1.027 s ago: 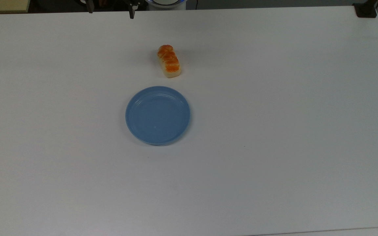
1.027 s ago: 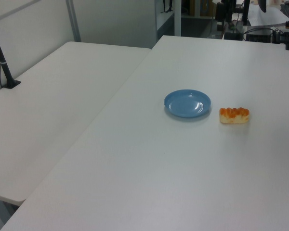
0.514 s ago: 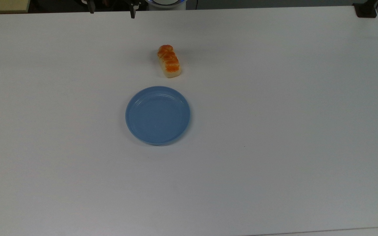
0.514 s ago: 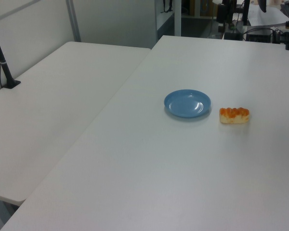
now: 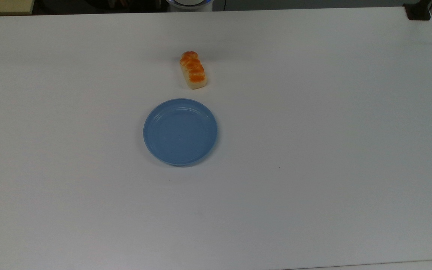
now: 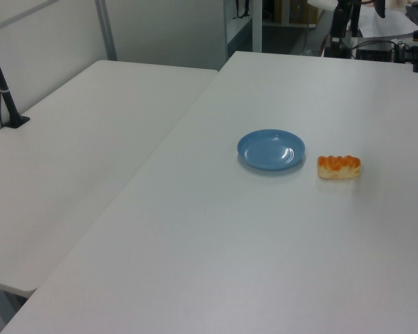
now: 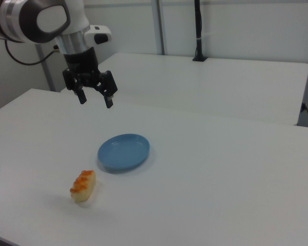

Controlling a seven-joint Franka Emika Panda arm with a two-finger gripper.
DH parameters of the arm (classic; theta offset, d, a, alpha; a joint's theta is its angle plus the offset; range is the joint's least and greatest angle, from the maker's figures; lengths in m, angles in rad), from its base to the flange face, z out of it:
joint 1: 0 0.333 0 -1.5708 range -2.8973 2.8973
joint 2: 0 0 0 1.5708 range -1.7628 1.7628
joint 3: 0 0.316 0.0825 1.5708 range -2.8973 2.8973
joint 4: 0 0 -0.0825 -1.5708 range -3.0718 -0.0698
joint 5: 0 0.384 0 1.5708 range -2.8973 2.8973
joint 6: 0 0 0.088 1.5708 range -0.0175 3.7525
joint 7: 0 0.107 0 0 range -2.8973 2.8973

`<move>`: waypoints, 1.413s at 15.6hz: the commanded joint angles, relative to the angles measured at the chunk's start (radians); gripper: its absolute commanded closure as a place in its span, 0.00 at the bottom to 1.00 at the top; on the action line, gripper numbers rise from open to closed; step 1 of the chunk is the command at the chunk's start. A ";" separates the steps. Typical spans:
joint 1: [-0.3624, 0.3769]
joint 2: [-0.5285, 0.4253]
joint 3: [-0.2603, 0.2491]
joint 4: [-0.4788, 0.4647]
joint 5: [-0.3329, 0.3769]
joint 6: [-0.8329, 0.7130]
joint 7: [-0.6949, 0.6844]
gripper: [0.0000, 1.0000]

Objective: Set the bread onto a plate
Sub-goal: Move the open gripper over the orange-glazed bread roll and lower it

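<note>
The bread (image 5: 193, 70) is a small loaf with cream sides and an orange-brown top, lying on the white table just beyond the plate (image 5: 180, 132) toward the top view's upper edge. The light-blue plate holds nothing. In the left view the bread (image 6: 338, 166) lies right of the plate (image 6: 270, 149), a small gap apart. In the right view my gripper (image 7: 95, 100) hangs open and empty, high above the table, behind and left of the plate (image 7: 123, 152) and well above the bread (image 7: 83, 185).
The robot base (image 5: 189, 3) sits at the table's far edge in the top view, and a black clamp (image 5: 418, 11) at the upper right corner. A second white table (image 6: 70, 153) with a black post (image 6: 3, 90) adjoins on the left view's left.
In the top view the two dark fingertips at the upper edge have moved up out of the picture. Bread and plate have stayed put.
</note>
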 commanded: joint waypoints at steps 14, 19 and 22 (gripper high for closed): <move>-0.005 -0.068 0.149 -0.330 0.105 0.197 -0.156 0.00; -0.005 -0.063 0.193 -0.427 0.092 0.310 -0.120 0.02; -0.001 -0.057 0.195 -0.459 0.090 0.321 -0.120 0.02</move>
